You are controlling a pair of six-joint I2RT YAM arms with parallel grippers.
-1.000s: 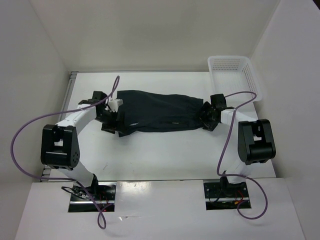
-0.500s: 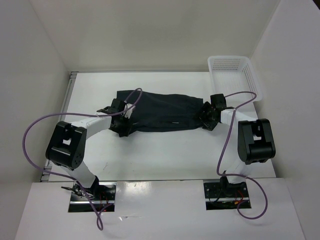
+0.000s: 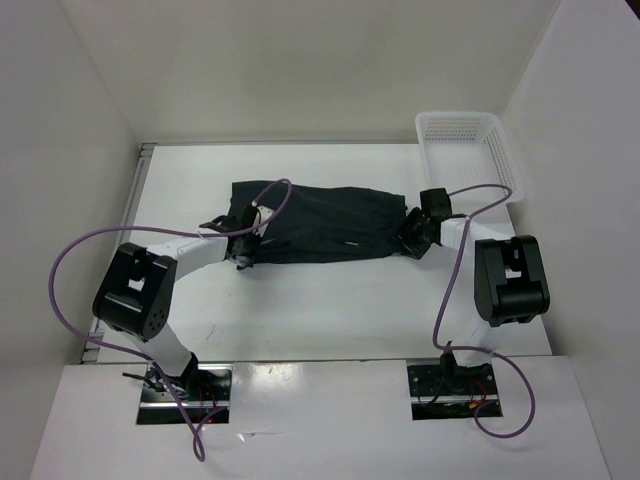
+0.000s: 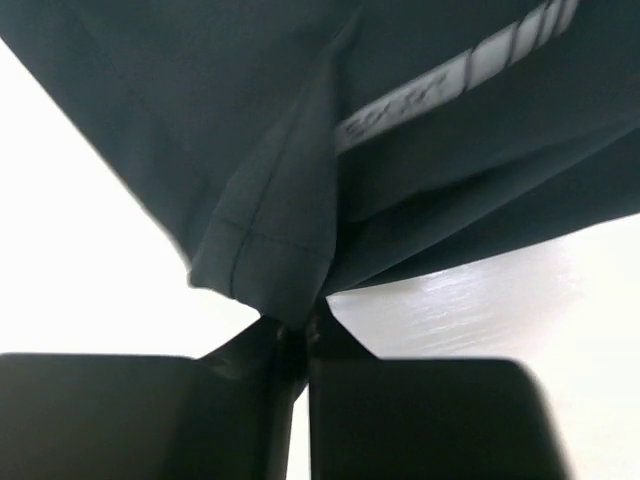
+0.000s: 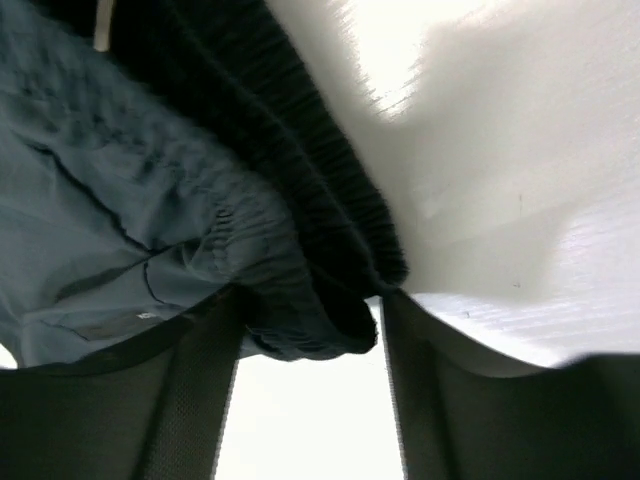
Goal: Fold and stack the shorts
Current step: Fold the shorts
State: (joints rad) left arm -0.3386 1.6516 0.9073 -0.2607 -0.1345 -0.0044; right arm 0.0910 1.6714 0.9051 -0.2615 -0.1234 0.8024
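The shorts are lying spread out across the middle of the bench. Left tool is pinched tight on a hem corner at their left end. Right tool has its jaws partway apart around the bunched waistband, and honestly I can't tell if it's actually gripping.

pale wordmark on the shorts, blurred — not legible
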